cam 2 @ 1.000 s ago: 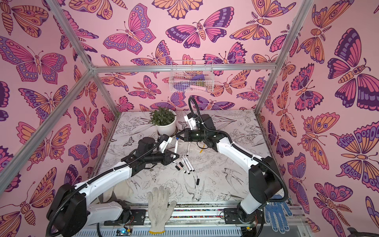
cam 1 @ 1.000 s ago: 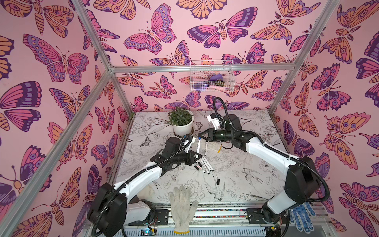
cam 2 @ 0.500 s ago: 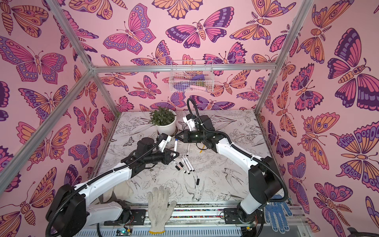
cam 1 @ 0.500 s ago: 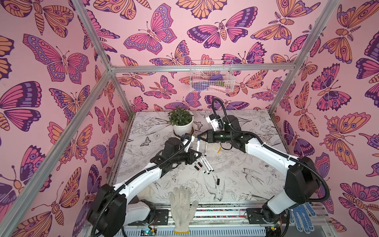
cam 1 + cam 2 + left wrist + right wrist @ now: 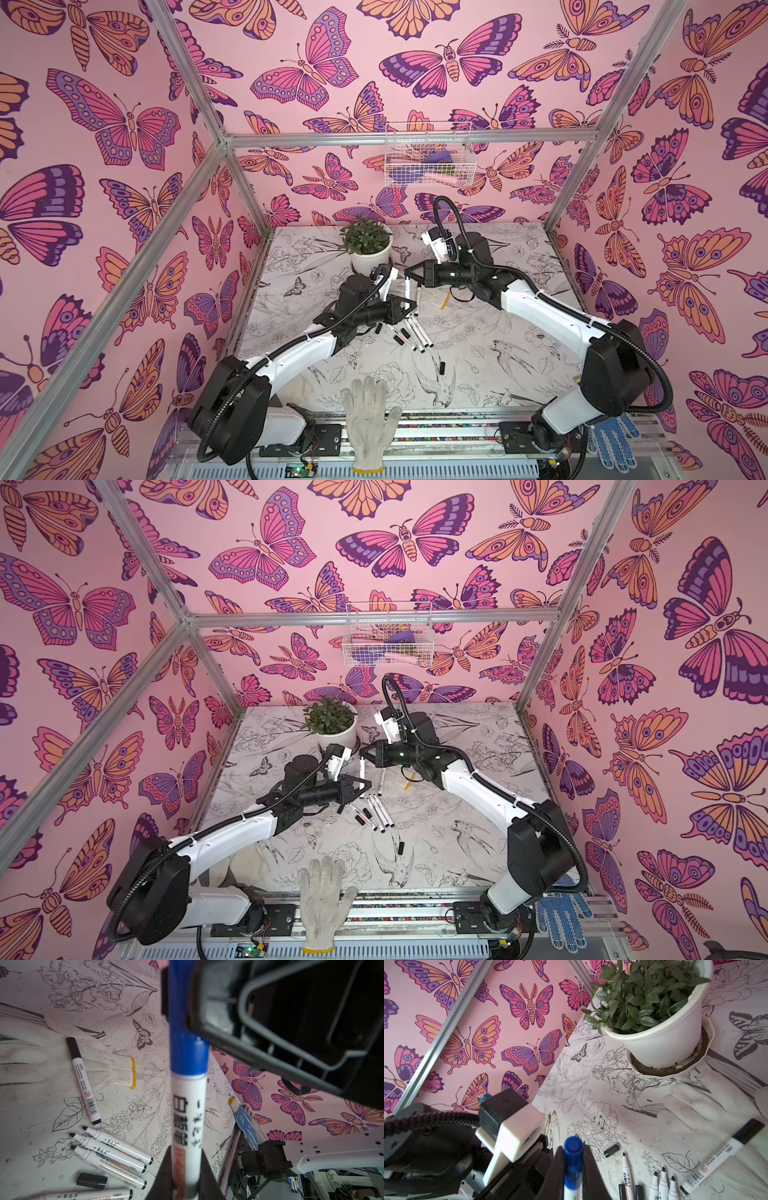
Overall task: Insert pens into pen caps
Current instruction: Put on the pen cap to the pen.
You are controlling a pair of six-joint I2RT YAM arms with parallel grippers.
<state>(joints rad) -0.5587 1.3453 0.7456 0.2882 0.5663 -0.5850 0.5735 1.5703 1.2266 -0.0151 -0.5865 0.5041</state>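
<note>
Just in front of the potted plant, above the table: found left gripper clamped on the white barrel of one pen, right gripper pinching its blue cap, cap seated. Farther from the plant, noted loose pens lying uncapped side by side on the table, a lone black cap beyond them.

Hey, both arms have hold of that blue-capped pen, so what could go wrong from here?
1. The left gripper holds the pen by its barrel and the right gripper is shut on its blue cap; any misalignment while pushing could jam or twist the cap.
2. Whether the cap is fully seated is unclear, so an early release might leave it loose.
3. Uncapped pens lie on the table close below; a drop could scatter them.
</note>
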